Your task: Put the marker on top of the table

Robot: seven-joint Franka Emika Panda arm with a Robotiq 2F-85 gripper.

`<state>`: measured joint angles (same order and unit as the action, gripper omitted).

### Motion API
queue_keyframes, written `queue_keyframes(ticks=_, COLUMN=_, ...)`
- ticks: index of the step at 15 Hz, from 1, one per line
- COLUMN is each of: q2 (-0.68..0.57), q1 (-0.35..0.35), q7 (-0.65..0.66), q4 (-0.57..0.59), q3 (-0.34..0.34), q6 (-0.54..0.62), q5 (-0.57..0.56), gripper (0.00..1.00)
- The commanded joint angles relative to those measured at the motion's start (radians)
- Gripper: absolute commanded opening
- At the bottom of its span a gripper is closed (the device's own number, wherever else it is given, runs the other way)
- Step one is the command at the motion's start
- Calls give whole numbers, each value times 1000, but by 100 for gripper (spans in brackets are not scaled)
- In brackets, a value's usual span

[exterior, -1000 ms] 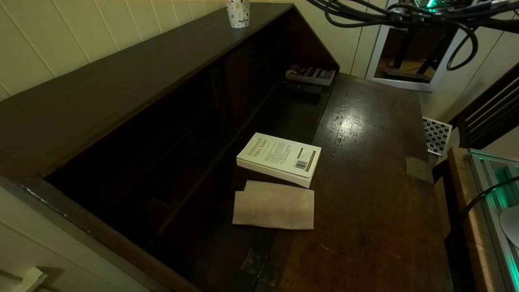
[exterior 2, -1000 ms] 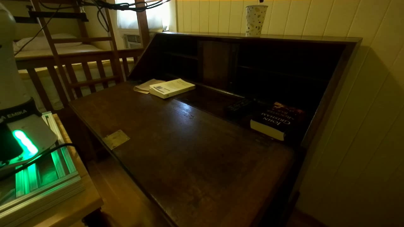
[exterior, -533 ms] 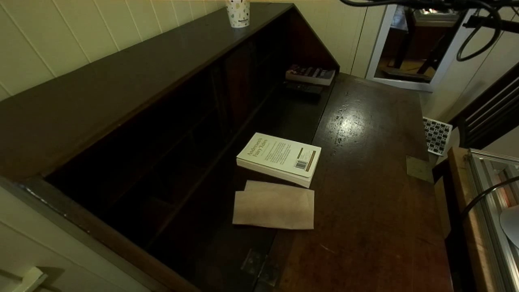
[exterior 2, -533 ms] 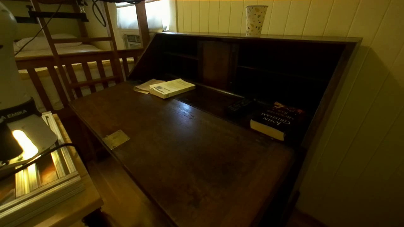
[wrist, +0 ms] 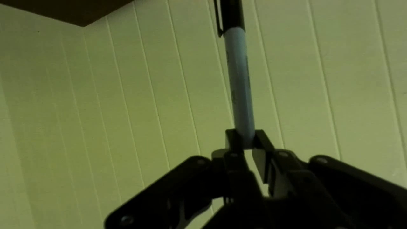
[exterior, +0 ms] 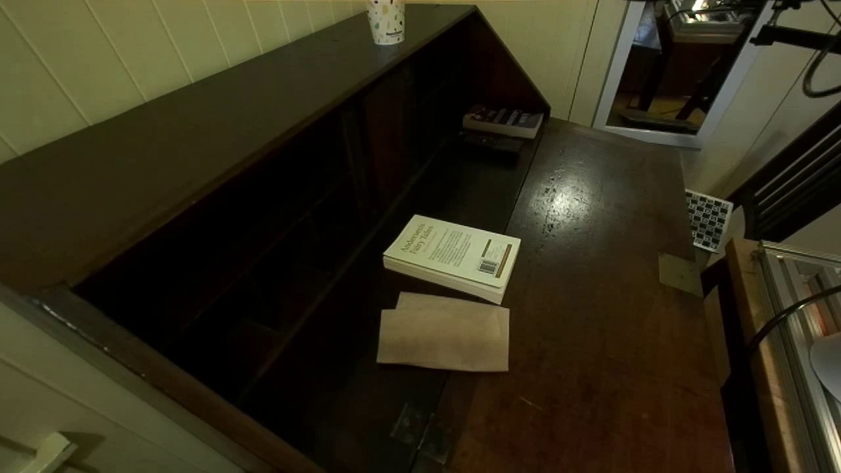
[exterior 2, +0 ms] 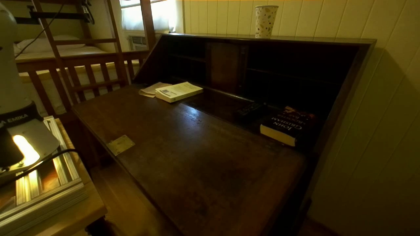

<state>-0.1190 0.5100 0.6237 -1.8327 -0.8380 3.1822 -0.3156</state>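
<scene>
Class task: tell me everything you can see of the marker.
The marker shows only in the wrist view: slim, apparently plastic, with a pale grey barrel bearing faint marks and a fitted black cap with a clip. The picture's top edge cuts off the cap's end. There the marker stands nearly vertical, cap up, leaning slightly left. The gripper pinches the barrel's opposite end; nothing else visibly touches it.

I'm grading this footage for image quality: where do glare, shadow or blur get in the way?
In both exterior views, a glare patch on the table and desk compartments sunk in deep shadow; in an exterior view, a window partly blown out; in the wrist view, dim light, marks on the marker too blurred to read, the gripper nearly black.
</scene>
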Motion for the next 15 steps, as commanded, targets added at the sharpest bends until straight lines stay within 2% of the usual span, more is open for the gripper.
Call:
queue_keyframes(ticks=1, q2=164, q1=-3, q7=-113, q4=-131, q3=80, q6=-56, q5=12, gripper=4)
queue_keyframes(ticks=5, q2=255, q1=38, q7=-229, q4=-194, q3=84, q6=-137, q5=65, gripper=4)
queue_keyframes(ticks=6, q2=261, q1=-146, q7=-310, q4=-202, q3=275, q6=-158, q5=146, gripper=4)
queue_keyframes(ticks=7, q2=281, q1=33, q7=-308, q4=-209, q3=107, q6=-184, q5=131, gripper=4)
queue_keyframes(ticks=8, q2=287, q1=18, q7=-357, q4=-214, q3=128, q6=-206, q5=169, gripper=4)
queue_keyframes(ticks=15, q2=296, q1=78, q7=-554, q4=-215, q3=83, q6=-374, q5=294, gripper=4)
